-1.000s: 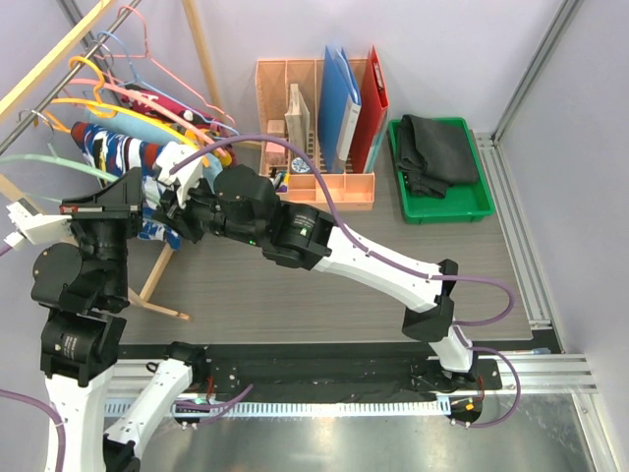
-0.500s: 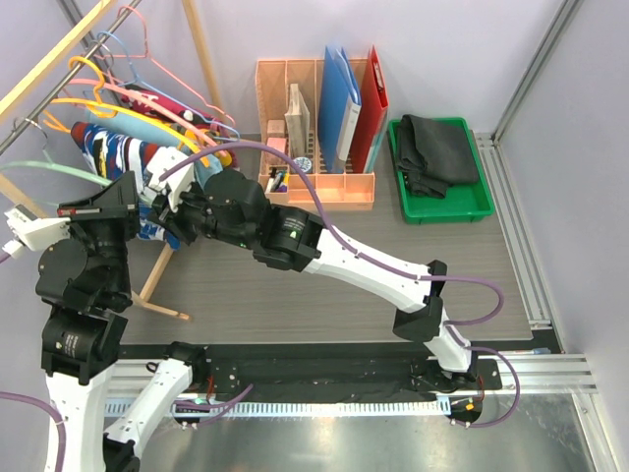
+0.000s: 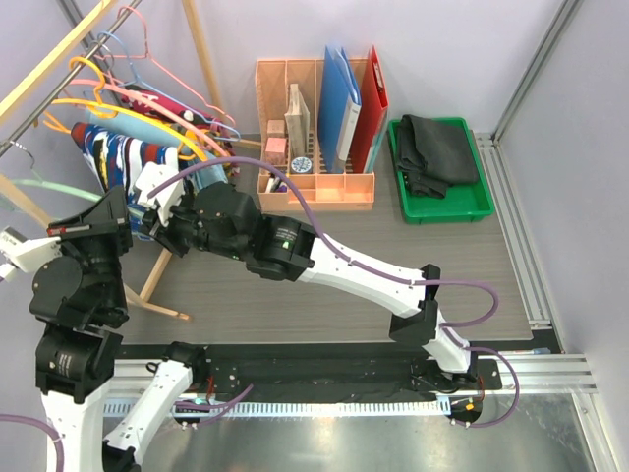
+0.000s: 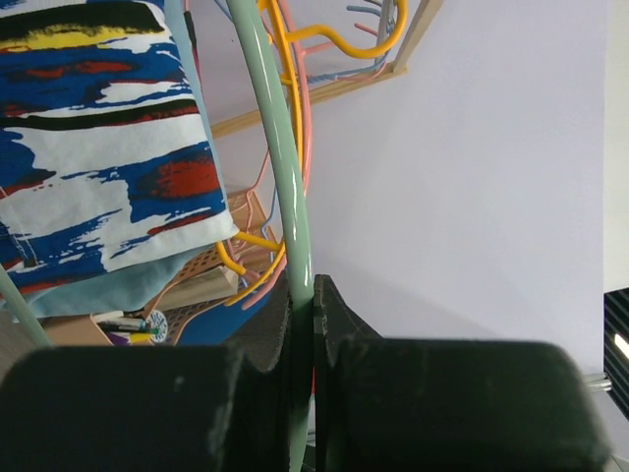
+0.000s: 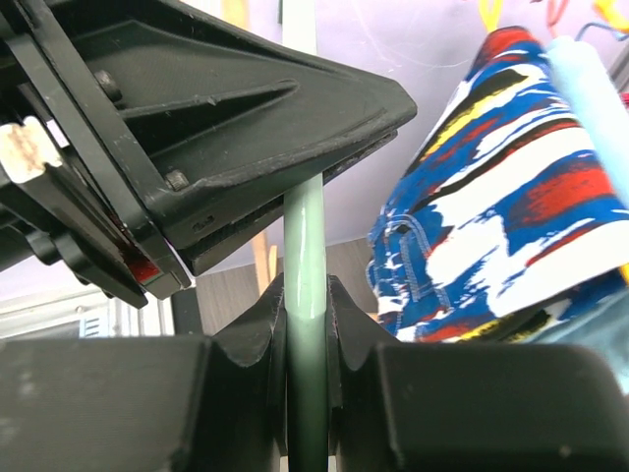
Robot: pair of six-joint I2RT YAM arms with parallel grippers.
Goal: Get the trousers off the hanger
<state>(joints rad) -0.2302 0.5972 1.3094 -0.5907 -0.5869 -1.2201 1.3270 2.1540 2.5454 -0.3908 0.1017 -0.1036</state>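
A pale green hanger (image 4: 285, 147) runs up between the fingers of my left gripper (image 4: 313, 295), which is shut on it. My right gripper (image 5: 306, 295) is shut on the same hanger's bar (image 5: 303, 236), just below the left gripper's black body (image 5: 197, 118). From above, both grippers meet at the rack's near end, left gripper (image 3: 106, 211) and right gripper (image 3: 157, 218), with the green hanger (image 3: 54, 187) bare beside them. Navy-white-red printed trousers (image 3: 123, 157) hang on the rack with light blue trousers (image 3: 138, 123) above them. Black trousers (image 3: 437, 147) lie in a green bin (image 3: 482, 202).
A wooden rack (image 3: 49, 59) holds several coloured hangers (image 3: 118, 88); its foot (image 3: 162, 305) rests on the table. An orange organiser (image 3: 314, 187) with blue and red folders stands at the back. An aluminium rail (image 3: 516, 246) edges the table on the right.
Both grippers have moved down and left toward the near side, sliding the green hanger along the rail. More of the printed trousers shows behind them.
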